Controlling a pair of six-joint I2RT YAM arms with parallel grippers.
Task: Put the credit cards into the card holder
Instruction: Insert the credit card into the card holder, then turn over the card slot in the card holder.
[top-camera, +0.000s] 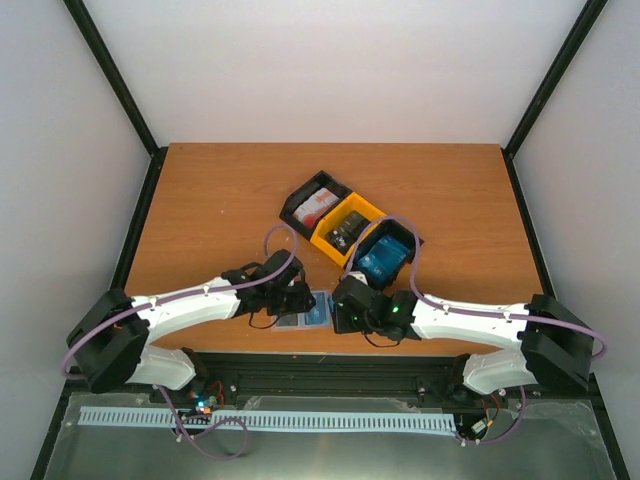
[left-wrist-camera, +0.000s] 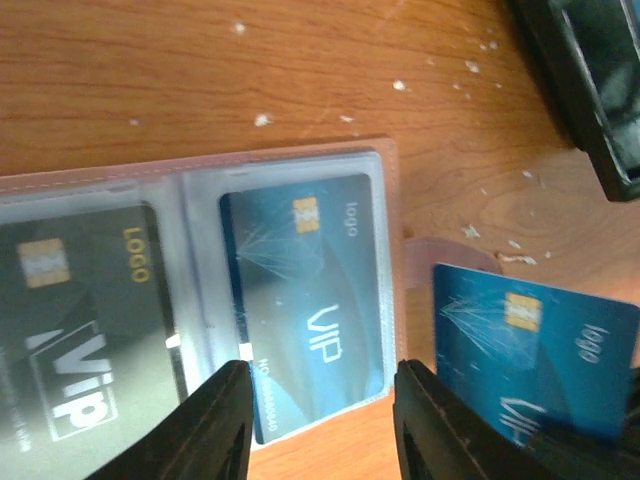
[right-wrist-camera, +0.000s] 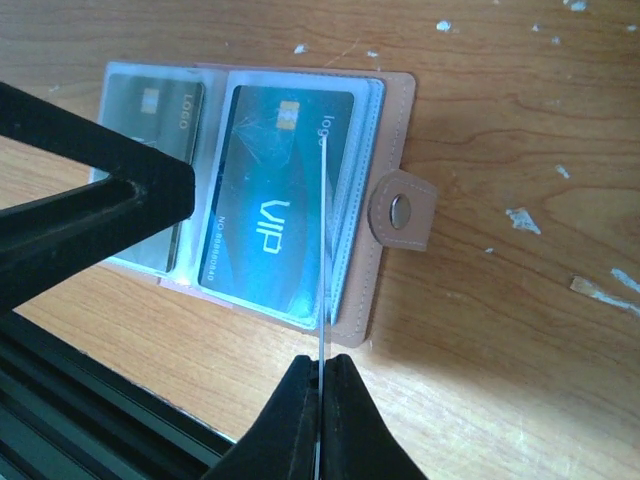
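The pinkish-tan card holder (right-wrist-camera: 392, 120) lies open near the table's front edge, also in the top view (top-camera: 308, 316) and the left wrist view (left-wrist-camera: 388, 190). Its left pocket holds a dark grey card (left-wrist-camera: 85, 320) and its right pocket a blue card (left-wrist-camera: 310, 290). My right gripper (right-wrist-camera: 321, 368) is shut on another blue card (right-wrist-camera: 325, 240), seen edge-on and held upright over the holder's right side; it also shows in the left wrist view (left-wrist-camera: 530, 350). My left gripper (left-wrist-camera: 320, 420) is open and empty just above the holder's near edge, astride the pocketed blue card.
Three bins stand in a diagonal row behind: a black one (top-camera: 300, 190) with red-and-white cards, a yellow one (top-camera: 368, 210) with dark cards, a black one (top-camera: 410, 240) with blue cards. The holder's snap tab (right-wrist-camera: 401, 210) sticks out right. The table's front edge is close.
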